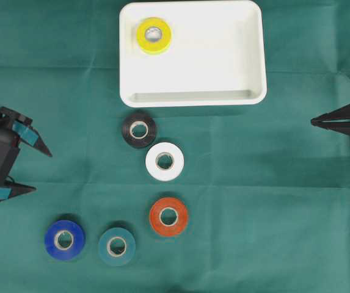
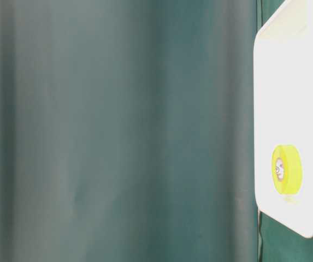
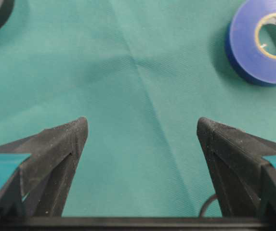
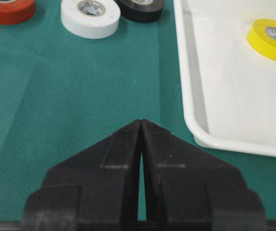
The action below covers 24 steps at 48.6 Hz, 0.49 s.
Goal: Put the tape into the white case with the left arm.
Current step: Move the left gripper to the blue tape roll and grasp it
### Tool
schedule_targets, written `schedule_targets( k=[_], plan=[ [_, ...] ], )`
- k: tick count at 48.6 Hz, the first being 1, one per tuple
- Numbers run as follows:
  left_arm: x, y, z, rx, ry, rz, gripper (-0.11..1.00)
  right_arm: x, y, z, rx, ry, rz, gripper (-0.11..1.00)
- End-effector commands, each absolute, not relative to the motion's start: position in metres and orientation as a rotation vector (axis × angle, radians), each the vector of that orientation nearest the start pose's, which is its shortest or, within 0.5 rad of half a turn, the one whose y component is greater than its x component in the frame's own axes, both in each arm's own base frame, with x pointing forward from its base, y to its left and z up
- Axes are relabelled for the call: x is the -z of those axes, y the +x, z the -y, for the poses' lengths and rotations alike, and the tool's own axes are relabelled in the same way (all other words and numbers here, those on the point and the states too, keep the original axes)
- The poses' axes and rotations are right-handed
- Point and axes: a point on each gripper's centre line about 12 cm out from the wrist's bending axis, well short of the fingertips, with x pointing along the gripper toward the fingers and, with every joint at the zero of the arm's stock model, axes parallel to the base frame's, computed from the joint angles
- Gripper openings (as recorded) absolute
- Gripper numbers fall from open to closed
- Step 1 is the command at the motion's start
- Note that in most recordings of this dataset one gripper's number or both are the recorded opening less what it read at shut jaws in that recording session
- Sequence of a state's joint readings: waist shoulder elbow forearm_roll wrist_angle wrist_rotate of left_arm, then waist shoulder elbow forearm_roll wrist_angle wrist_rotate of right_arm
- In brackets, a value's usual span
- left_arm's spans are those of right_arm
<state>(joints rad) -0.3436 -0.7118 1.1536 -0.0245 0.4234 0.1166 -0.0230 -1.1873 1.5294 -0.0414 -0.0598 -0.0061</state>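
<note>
The left pincer (image 1: 31,171) hangs at the left edge of the tabletop (image 1: 254,201) with its teal-banded tips spread wide and nothing between them; the right pincer (image 1: 315,122) waits at the right edge, its plain black tips pressed together and empty; a yellow tape roll (image 1: 154,35) already lies in the far left corner of the white case (image 1: 255,58), which sits at the far edge; five rolls are left on the green cloth: a black roll (image 1: 139,129) just before the case's near rim, a white roll (image 1: 164,161) touching or nearly touching it, an orange roll (image 1: 168,216) nearer the front, and a teal roll (image 1: 116,246) and a blue roll (image 1: 65,239) side by side toward the front left corner; the step in hand looks like the approach to the next roll, and the blue one, which shows at the upper right of the left wrist view, seems the closest candidate; to do it well the pincer should centre over the roll, straddle its outer wall with both tips, and come down level before closing, since the glossy vinyl sides are smooth, curved and likely to slip from a skewed pinch; the woven cloth is soft and creased, so dragging could ruck it; the case is hard, smooth plastic with rounded corners and a raised rim to clear.
</note>
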Motion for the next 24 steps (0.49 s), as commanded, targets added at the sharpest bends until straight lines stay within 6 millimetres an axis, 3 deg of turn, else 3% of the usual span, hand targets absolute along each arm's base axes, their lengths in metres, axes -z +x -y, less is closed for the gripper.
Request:
schedule_targets(
  k=[1, 24],
  plan=[
    [-0.18, 0.191, 0.075, 0.395, 0.237, -0.816, 0.99, -0.166, 0.142, 0.003, 0.015, -0.043, -0.267, -0.09],
    [-0.162, 0.233, 0.121, 0.491, 0.299, -0.888, 0.99, -0.165, 0.142, 0.003, 0.015, -0.045, -0.269, -0.09]
  ],
)
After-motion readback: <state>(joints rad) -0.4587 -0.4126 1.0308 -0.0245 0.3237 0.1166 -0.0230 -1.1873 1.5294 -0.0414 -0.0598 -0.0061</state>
